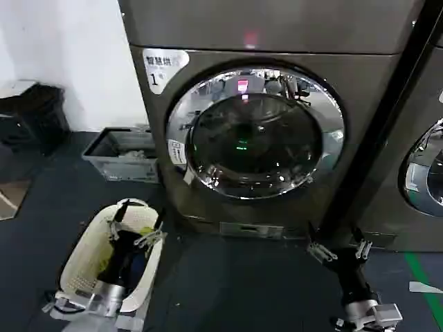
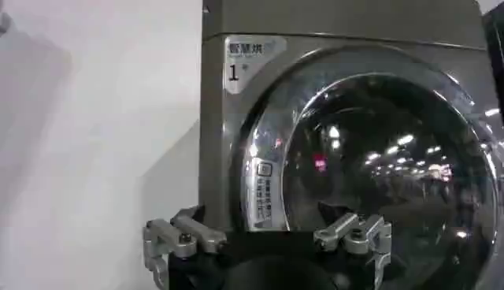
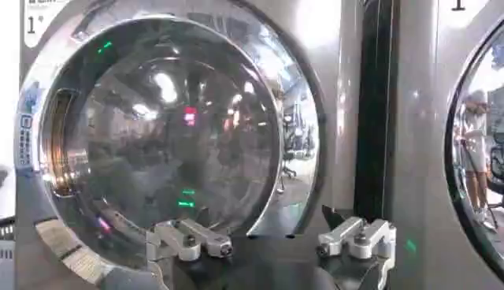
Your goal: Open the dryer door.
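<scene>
The dryer door (image 1: 255, 131) is a round porthole with a chrome rim and dark glass, on the bronze-grey machine labelled "1" (image 1: 155, 77). It lies flat against the machine's front. My left gripper (image 1: 135, 225) is open, low at the left over a basket, well short of the door. My right gripper (image 1: 339, 249) is open, low at the right near the machine's base. In the left wrist view the left gripper (image 2: 269, 230) faces the door (image 2: 378, 165) with nothing between its fingers. In the right wrist view the right gripper (image 3: 272, 243) is likewise empty before the door (image 3: 169, 126).
A white laundry basket (image 1: 82, 266) holding clothes stands on the dark floor at the left. A grey crate (image 1: 124, 155) sits beside the machine against the white wall. A neighbouring machine with a similar door (image 1: 426, 173) stands at the right. Green tape (image 1: 423, 280) marks the floor.
</scene>
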Action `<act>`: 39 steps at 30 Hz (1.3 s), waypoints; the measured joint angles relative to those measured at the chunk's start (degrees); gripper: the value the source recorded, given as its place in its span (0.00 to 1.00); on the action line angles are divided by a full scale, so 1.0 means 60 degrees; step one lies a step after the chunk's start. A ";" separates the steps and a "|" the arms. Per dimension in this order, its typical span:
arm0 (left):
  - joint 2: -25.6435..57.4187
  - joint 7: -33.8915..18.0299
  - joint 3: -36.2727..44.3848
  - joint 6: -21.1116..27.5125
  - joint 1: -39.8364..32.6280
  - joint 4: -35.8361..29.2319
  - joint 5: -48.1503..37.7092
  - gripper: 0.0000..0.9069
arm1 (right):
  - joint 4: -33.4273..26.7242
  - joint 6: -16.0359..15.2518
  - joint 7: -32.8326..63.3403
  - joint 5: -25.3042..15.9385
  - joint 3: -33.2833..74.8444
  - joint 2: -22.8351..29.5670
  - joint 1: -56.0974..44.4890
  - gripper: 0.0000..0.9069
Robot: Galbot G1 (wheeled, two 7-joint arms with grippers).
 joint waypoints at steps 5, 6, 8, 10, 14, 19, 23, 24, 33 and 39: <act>-0.0027 0.0062 0.0051 0.0507 -0.0047 -0.0173 0.0154 1.00 | -0.0062 -0.0588 -0.0615 0.0700 0.0076 -0.0454 0.0512 1.00; -0.0010 0.0046 0.0057 0.0600 -0.0066 -0.0190 0.0167 1.00 | -0.0125 -0.0660 -0.0691 0.0787 0.0028 -0.0598 0.0666 1.00; 0.0011 -0.0010 0.0056 0.0723 -0.0098 -0.0239 0.0169 1.00 | -0.0277 -0.0746 -0.0764 0.0904 -0.0066 -0.0914 0.0993 1.00; 0.0055 0.0050 0.0057 0.0843 -0.0076 -0.0360 0.0162 1.00 | -0.0490 -0.0770 -0.0845 0.1024 -0.0191 -0.1273 0.1337 1.00; 0.0068 0.0190 0.0108 0.0987 -0.0051 -0.0509 0.0031 1.00 | -0.0989 -0.0862 -0.0929 0.1505 -0.0590 -0.2120 0.2045 1.00; 0.0042 0.0296 0.0221 0.1033 -0.0031 -0.0558 -0.0029 1.00 | -0.1650 -0.0959 -0.0999 0.2117 -0.1250 -0.3233 0.3072 1.00; -0.0020 0.0323 0.0256 0.1091 -0.0040 -0.0565 -0.0078 1.00 | -0.2235 -0.0970 -0.1020 0.2238 -0.2148 -0.3950 0.3988 1.00; -0.0045 0.0323 0.0256 0.1109 -0.0060 -0.0569 -0.0115 1.00 | -0.2373 -0.1018 -0.1004 0.2219 -0.2414 -0.4058 0.4229 1.00; -0.0203 0.0335 0.0158 0.1130 0.0011 -0.0587 -0.0141 1.00 | -0.3719 -0.1201 -0.0918 0.2093 -0.4866 -0.4075 0.6750 1.00; -0.0207 0.0375 0.0024 0.1126 0.0042 -0.0623 -0.0148 1.00 | -0.4489 -0.1230 -0.0911 0.2018 -0.5889 -0.3843 0.7815 1.00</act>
